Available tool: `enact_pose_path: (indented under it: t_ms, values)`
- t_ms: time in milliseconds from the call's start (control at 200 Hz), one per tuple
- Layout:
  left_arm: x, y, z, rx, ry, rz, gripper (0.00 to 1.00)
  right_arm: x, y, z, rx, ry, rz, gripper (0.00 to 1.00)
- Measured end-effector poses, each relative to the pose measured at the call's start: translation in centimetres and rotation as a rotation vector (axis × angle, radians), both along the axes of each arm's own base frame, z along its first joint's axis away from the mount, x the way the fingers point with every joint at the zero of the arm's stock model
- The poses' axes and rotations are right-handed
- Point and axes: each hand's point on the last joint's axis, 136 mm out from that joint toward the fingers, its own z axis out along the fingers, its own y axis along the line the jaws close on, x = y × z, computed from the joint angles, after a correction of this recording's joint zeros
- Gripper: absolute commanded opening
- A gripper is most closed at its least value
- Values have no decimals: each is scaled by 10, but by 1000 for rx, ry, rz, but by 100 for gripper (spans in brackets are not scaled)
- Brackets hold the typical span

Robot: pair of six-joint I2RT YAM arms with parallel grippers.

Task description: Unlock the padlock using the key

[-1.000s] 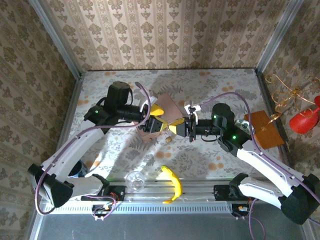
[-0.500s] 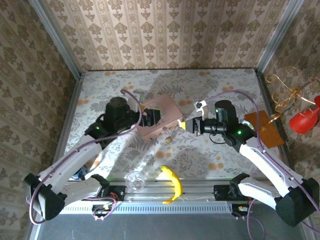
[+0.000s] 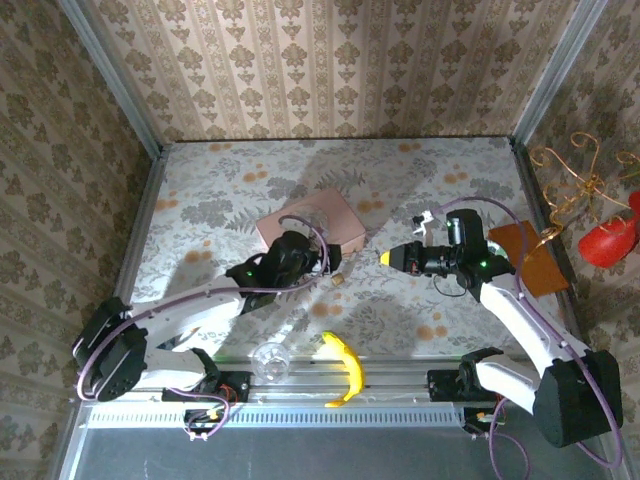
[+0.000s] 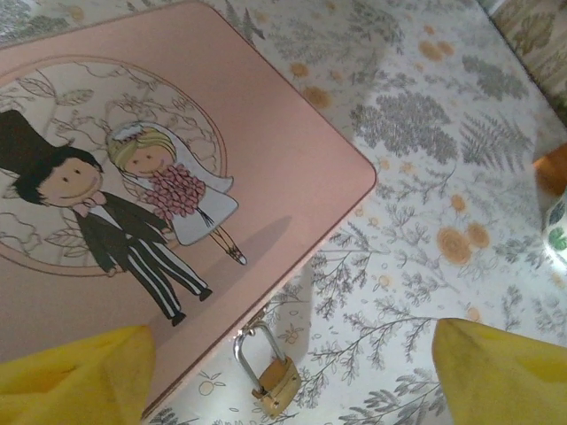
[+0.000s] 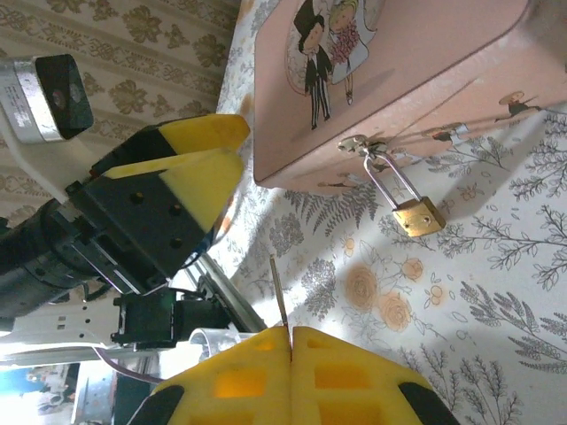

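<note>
Only a sliver of the thin dark-grey metal key (image 5: pixel 278 292) shows, its head buried between the right gripper's (image 5: pixel 291 341) yellow pads. From above, the left arm (image 3: pixel 190 303) hides the pink rectangular tin's (image 3: pixel 325 212) near corner; the tiny brass padlock (image 3: pixel 338 279) beside it is a speck.

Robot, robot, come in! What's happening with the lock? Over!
Left hand open, near padlock. Right hand shut on key. Padlock hanging on tin clasp, key not yet in. Nothing between them. Over.
</note>
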Motion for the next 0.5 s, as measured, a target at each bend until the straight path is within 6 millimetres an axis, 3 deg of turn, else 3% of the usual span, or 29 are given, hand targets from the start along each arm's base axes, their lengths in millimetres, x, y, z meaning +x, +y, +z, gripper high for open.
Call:
enact_pose_path:
  t_ms: [175,255,500]
  values:
    - [-7,-8,-33,30,56,30,78,-2,-7,-9,10,29,-14,0]
    - [-10,-12,-50,49,88,46,73,-2,-8,-11,12,33,-18,0]
    - [-3,-29,-62,12,162,129,71,-5,-10,-17,-7,27,-1,0]
